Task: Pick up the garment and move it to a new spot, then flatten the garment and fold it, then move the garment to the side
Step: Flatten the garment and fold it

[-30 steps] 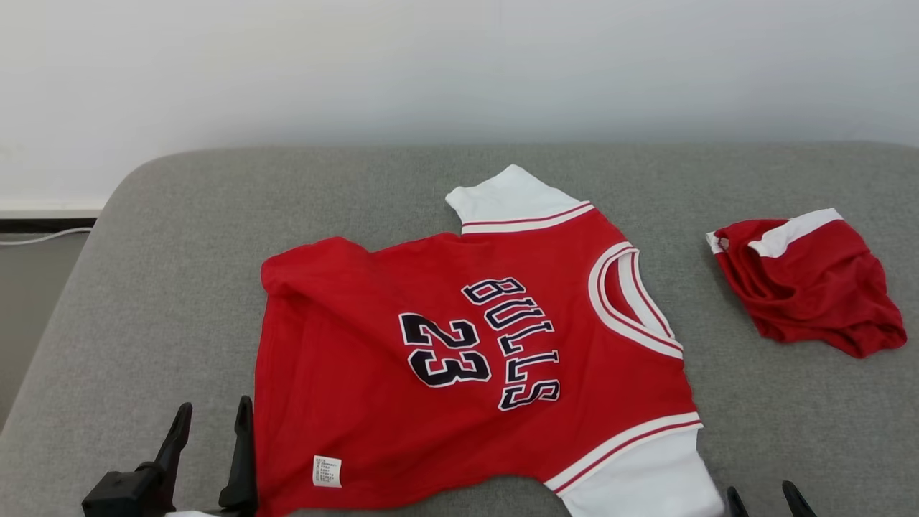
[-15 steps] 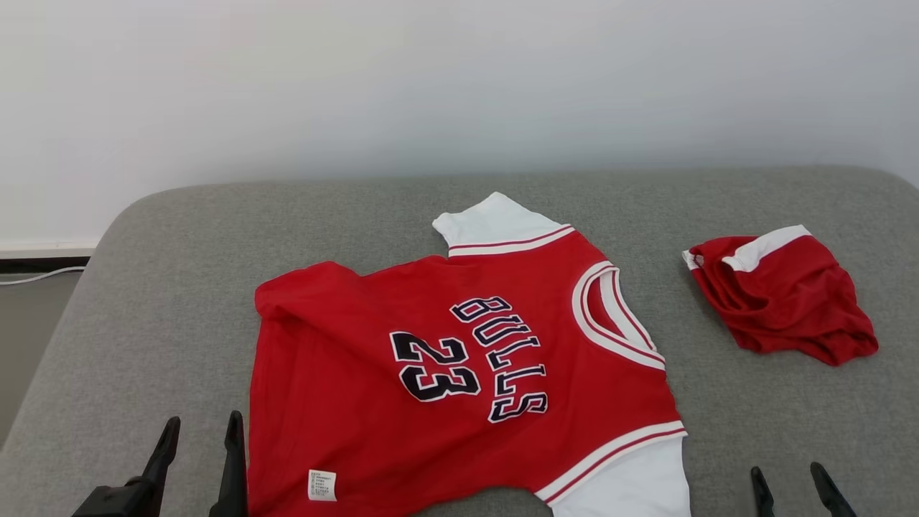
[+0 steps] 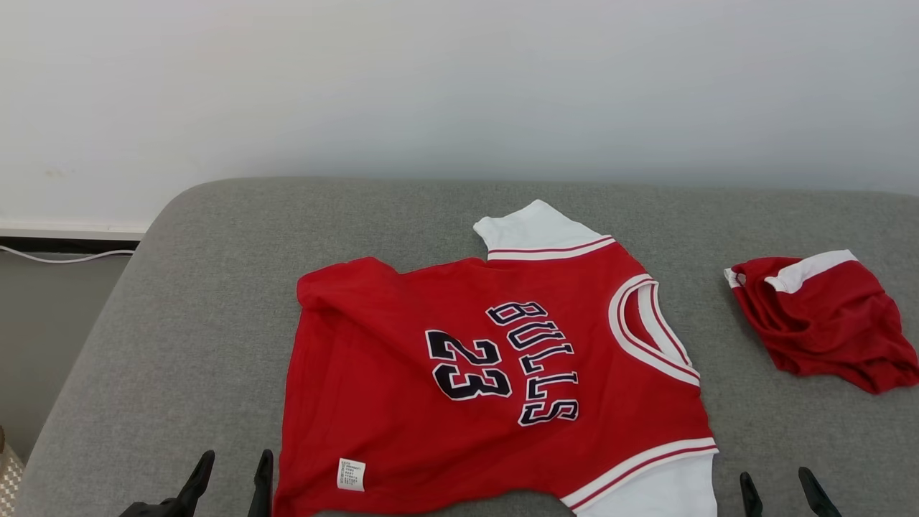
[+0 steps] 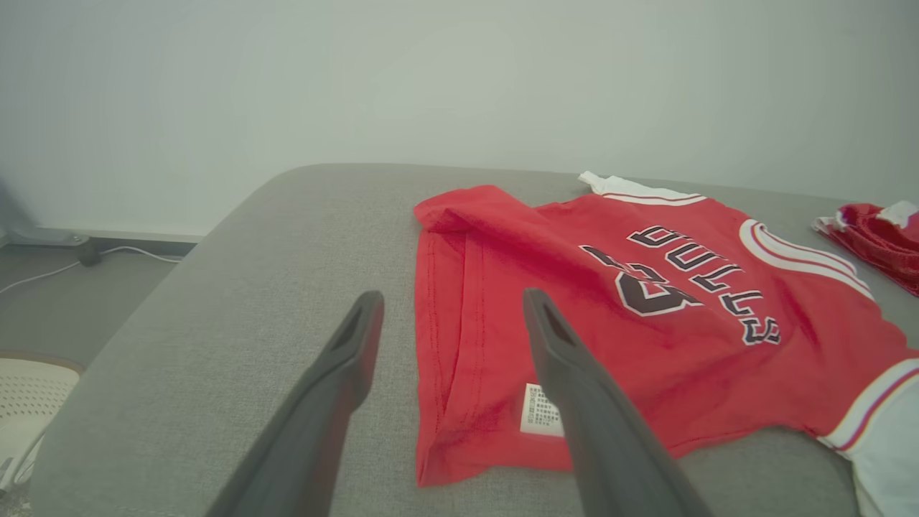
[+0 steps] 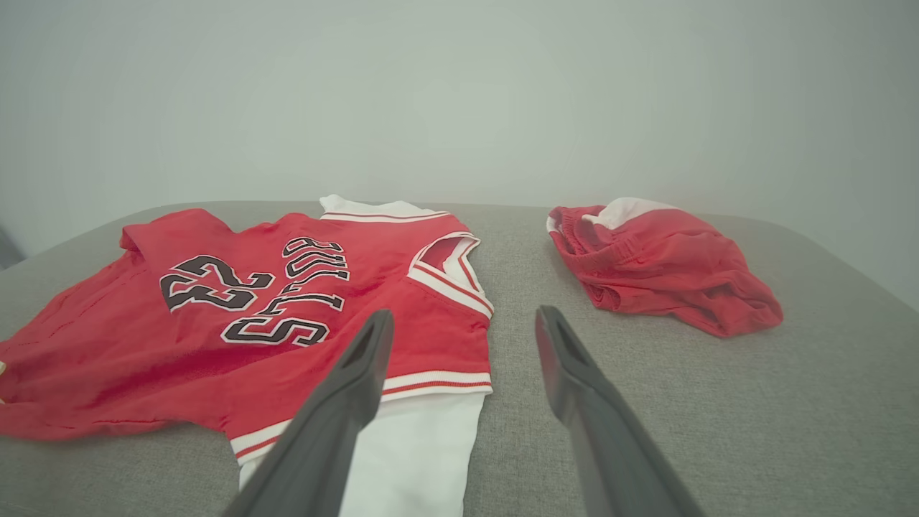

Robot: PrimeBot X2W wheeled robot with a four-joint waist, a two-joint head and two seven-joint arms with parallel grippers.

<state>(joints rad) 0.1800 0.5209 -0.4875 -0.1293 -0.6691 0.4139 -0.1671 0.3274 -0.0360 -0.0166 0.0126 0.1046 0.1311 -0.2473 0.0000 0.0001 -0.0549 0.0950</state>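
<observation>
The garment (image 3: 402, 388) is a red jersey with white sleeves and "BULLS 23" in dark letters. It lies spread out on the grey padded surface (image 3: 179, 323), neck to the right, with its far left corner turned over. My left gripper (image 3: 237, 456) stands open at the jersey's near left hem; in the left wrist view the left gripper (image 4: 452, 296) frames the hem of the garment (image 4: 488, 244). My right gripper (image 3: 774, 474) is open just right of the near white sleeve. In the right wrist view the right gripper (image 5: 465, 314) frames the edge of the garment (image 5: 108, 337). Neither gripper holds anything.
Crumpled red shorts (image 3: 826, 323) with a white band lie on the surface to the right, seen as shorts (image 5: 660, 266) and shorts (image 4: 872, 237). A white wall stands behind. Left of the surface's edge is floor with a white cable (image 3: 64, 257) and a white basket (image 4: 29, 388).
The head camera has shifted, so the whole picture sits differently. The jersey and shorts lie as before. Both grippers stay open and the left one shows lower in the head view.
</observation>
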